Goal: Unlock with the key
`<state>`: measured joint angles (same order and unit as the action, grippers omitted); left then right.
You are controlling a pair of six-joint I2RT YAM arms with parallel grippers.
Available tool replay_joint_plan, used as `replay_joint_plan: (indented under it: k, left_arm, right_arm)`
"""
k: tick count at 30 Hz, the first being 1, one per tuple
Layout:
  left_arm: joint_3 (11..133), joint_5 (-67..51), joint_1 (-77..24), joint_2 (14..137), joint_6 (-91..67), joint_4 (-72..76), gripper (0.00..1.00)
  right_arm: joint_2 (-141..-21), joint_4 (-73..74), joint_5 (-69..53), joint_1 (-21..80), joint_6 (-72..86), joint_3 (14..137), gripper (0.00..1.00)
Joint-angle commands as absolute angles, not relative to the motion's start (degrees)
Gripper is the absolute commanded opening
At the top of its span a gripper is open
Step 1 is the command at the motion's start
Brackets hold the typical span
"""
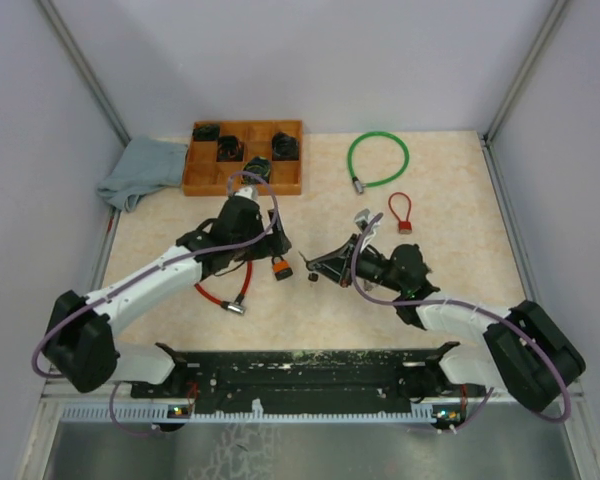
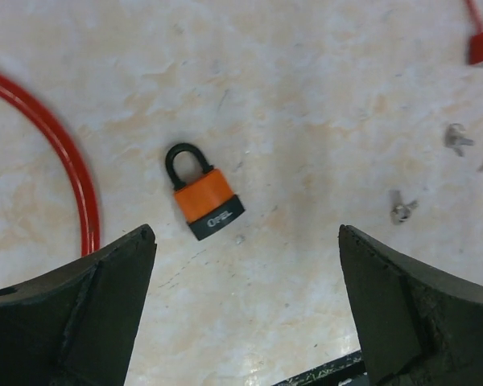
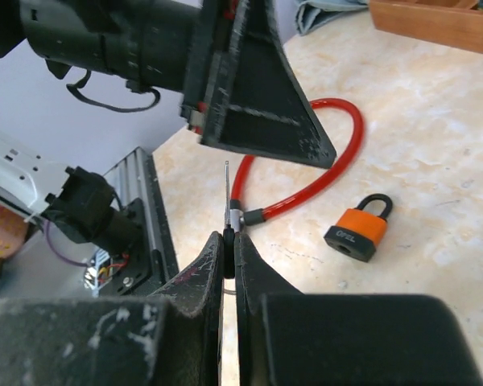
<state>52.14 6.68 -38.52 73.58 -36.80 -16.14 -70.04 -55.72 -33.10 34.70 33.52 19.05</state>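
An orange padlock (image 1: 281,267) with a black shackle lies flat on the table; it also shows in the left wrist view (image 2: 205,198) and the right wrist view (image 3: 358,229). My left gripper (image 1: 271,247) hovers just above and behind it, open and empty, its fingers (image 2: 105,297) wide apart around bare table near the padlock. My right gripper (image 1: 323,267) is to the right of the padlock, shut (image 3: 229,241) on a thin key (image 3: 227,193) that sticks out edge-on towards the left arm.
A red cable lock (image 1: 223,294) curls by the left arm. Loose wing nuts, a small red lock (image 1: 401,212) and a green cable (image 1: 377,158) lie to the right. A wooden tray (image 1: 202,180) of locks and a grey cloth (image 1: 140,170) sit at the back.
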Motion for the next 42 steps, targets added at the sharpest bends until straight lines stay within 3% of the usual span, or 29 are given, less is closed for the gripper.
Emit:
replay_joint_plan:
  k: [1,11,25,32,39,42]
  left_arm:
    - [59.72,12.45,-38.76,81.63,-40.39,-31.41,1.00]
    - [77.14,15.15,-40.55,104.06,-45.35,-47.39,0.99]
    - [80.68,11.35,-40.78,113.12,-47.59,-44.83,0.76]
    - [79.88,10.13,-40.79,114.80,-48.00,-43.08,0.62]
    - [78.55,11.18,-40.78,110.60,-48.66,-43.32,0.39]
    - [78.52,11.59,-40.72,107.58,-49.88,-43.49,0.19]
  right_arm:
    - [-65.90,-50.37,-29.51,34.37,28.43,18.81,0.00]
    - [-62.92,-45.36,-26.35,34.37,25.35,18.03,0.00]
    - [-63.76,-45.88,-26.12,34.36,25.17,17.57,0.00]
    - [-63.66,-44.71,-25.82,34.38,25.29,17.90,0.00]
    - [-64.45,-44.35,-25.22,34.45,27.15,18.52,0.00]
    - [-65.47,-46.34,-24.07,34.94,29.62,18.41,0.00]
